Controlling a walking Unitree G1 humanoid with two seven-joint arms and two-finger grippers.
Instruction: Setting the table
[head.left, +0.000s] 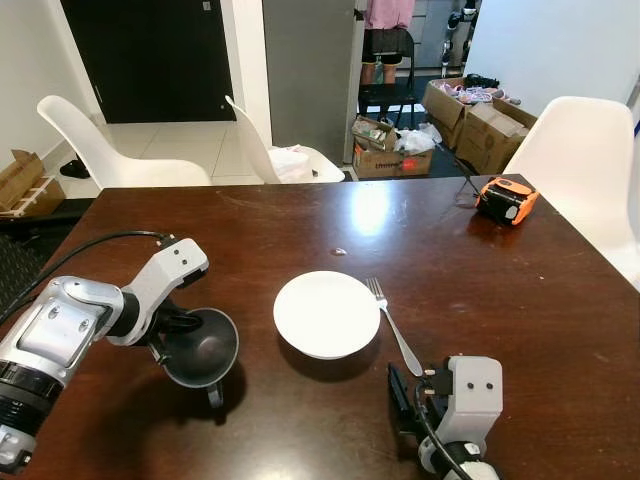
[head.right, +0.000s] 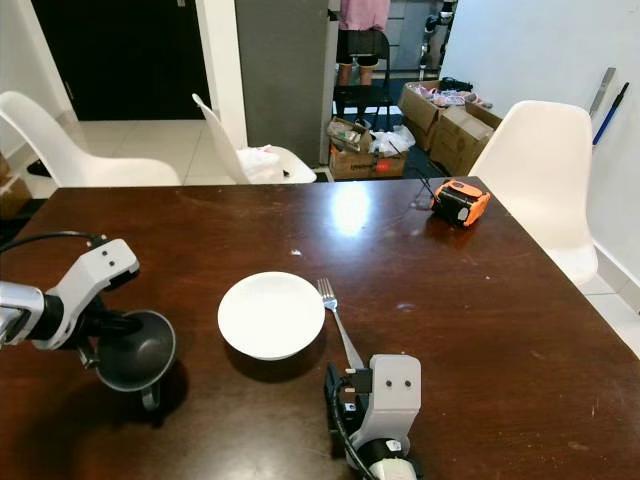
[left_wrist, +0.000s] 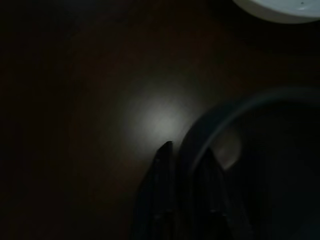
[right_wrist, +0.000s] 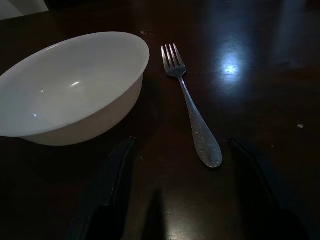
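Our left gripper (head.left: 190, 335) is closed on the rim of a dark grey mug (head.left: 203, 347), one black finger inside the wall and one outside, as the left wrist view shows (left_wrist: 165, 200). We hold that mug tilted just above the dark wooden table (head.left: 520, 300), on our left side, near the white bowl.

Largest of what we see is the table, with white chairs (head.left: 580, 165) around its far and right edges. Beyond it cardboard boxes (head.left: 480, 120) sit on the floor, and a person's legs (head.left: 385, 50) stand in the doorway.

White bowl (head.left: 327, 313) sits upright at the table's middle. Our right gripper (right_wrist: 182, 200) rests low near the table's near edge, fingers spread wide and holding nothing, with the fork's handle just ahead of them.

An orange device (head.left: 506, 199) lies toward the far right corner. Smallest, the fork (right_wrist: 192, 112) lies just beside the white bowl's right side, apart from it, tines pointing away from us.
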